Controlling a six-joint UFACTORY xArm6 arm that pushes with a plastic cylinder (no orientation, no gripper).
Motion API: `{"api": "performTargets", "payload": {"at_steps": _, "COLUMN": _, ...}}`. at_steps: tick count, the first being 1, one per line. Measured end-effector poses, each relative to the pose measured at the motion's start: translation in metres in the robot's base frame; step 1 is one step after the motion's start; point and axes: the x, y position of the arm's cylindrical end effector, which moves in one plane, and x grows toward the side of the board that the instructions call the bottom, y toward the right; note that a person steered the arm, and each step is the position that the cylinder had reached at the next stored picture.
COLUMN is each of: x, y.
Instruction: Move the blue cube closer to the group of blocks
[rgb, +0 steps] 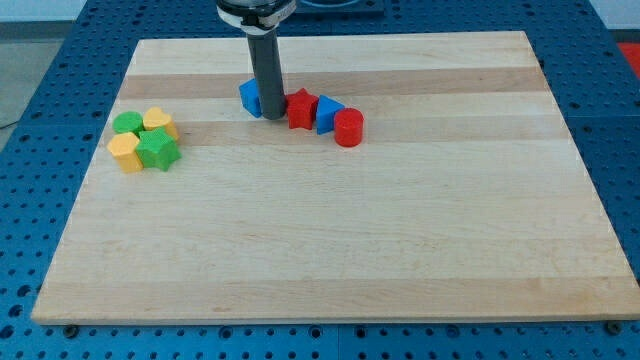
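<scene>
The blue cube (250, 97) sits on the wooden board, above centre, partly hidden behind the dark rod. My tip (272, 117) rests on the board, touching the cube's right side, between it and the red star (301, 109). Right of the star a second blue block (327, 113) and a red cylinder (348, 128) touch in a row. At the view's left a tight group holds a green cylinder (127, 124), a yellow heart (159, 122), a yellow block (125, 153) and a green star (157, 150).
The wooden board (330, 250) lies on a blue perforated table (40, 60). The arm's body (256, 10) comes down from the view's top edge.
</scene>
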Motion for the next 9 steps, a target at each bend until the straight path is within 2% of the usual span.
{"api": "performTargets", "payload": {"at_steps": 1, "x": -0.010, "y": 0.016}}
{"api": "performTargets", "payload": {"at_steps": 2, "x": -0.031, "y": 0.007}}
{"api": "performTargets", "payload": {"at_steps": 4, "x": -0.034, "y": -0.102}}
{"api": "performTargets", "payload": {"at_steps": 5, "x": -0.023, "y": -0.087}}
{"api": "performTargets", "payload": {"at_steps": 6, "x": 0.001, "y": -0.045}}
{"api": "performTargets", "payload": {"at_steps": 7, "x": 0.030, "y": -0.044}}
{"api": "performTargets", "payload": {"at_steps": 8, "x": 0.039, "y": -0.061}}
{"api": "performTargets", "payload": {"at_steps": 9, "x": 0.024, "y": -0.080}}
